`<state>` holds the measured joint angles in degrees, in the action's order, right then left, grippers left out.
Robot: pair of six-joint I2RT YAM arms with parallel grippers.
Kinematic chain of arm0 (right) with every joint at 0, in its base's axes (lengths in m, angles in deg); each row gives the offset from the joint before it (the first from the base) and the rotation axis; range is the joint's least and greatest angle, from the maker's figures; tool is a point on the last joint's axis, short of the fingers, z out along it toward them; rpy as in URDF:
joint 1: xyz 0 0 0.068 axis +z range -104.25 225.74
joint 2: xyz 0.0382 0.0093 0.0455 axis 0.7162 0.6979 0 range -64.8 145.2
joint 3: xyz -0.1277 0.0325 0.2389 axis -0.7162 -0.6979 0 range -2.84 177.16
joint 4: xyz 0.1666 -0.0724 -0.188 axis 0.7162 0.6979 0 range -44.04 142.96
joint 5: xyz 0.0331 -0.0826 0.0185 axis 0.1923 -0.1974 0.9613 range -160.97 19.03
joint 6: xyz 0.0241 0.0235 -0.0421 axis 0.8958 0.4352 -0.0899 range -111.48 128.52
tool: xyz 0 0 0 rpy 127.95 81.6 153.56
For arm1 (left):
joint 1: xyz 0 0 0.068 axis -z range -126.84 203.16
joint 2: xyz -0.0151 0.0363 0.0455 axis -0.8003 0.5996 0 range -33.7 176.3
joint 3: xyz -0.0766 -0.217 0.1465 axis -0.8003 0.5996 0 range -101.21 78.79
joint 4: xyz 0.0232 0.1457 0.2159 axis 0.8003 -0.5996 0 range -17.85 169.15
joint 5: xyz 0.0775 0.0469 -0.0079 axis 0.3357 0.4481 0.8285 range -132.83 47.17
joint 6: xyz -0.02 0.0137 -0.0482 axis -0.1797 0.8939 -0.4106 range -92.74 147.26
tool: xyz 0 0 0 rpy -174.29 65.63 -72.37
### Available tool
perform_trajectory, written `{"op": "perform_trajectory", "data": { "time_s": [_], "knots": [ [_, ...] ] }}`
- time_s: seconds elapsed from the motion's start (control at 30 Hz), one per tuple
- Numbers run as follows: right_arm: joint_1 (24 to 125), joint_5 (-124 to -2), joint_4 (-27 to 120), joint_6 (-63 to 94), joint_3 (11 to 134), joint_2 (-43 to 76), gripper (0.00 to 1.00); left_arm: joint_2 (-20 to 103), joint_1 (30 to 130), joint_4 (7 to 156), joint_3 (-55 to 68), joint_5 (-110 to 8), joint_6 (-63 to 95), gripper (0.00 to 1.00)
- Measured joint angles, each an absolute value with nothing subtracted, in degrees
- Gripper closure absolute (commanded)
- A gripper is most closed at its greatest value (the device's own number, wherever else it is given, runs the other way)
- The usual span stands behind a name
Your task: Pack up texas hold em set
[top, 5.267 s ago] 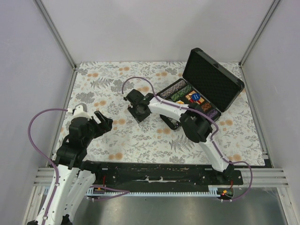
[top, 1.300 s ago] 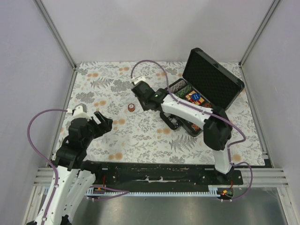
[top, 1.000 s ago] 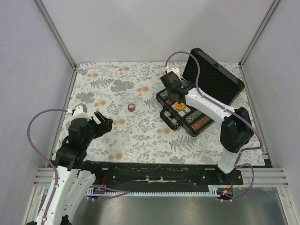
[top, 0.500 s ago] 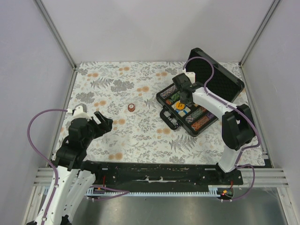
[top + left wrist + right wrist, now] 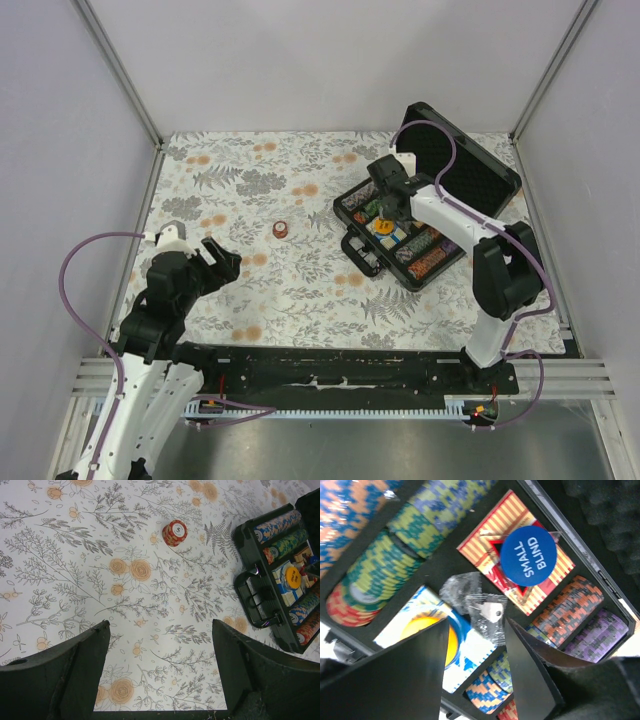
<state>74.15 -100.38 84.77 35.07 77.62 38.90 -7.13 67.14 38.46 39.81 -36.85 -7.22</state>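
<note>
Hovering over the open black case at centre right of the overhead view, the right gripper is holding its jaws apart, a small clear packet lying loose on the card decks, apparently for storage. The left gripper is waiting wide open and empty, facing the stray red chip stack.

Yellow disc partly hidden by right claw; plastic bag contents unclear, poss. keys.

Table under a white cloth printed with grey ferns and orange flowers. Plain pale walls on three sides. Aluminium posts at both far corners. Black rail along near edge; white cable duct just in front.
</note>
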Motion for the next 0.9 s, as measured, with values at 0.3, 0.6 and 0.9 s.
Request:
{"op": "perform_trajectory", "data": {
  "time_s": [0.3,0.6,0.9],
  "knots": [
    [78.32,-91.22,82.49,32.75,81.84,36.91,0.68,-6.63,67.18,38.44,39.81,-36.83,-7.22,0.12],
    [79.74,-82.96,79.39,28.79,85.58,43.21,0.80,-6.25,67.42,38.13,39.81,-35.80,-7.22,0.12],
    [79.94,-76.47,79.17,26.85,86.26,46.66,0.80,-3.24,67.44,38.13,39.81,-35.85,-7.22,0.12]
  ]
}}
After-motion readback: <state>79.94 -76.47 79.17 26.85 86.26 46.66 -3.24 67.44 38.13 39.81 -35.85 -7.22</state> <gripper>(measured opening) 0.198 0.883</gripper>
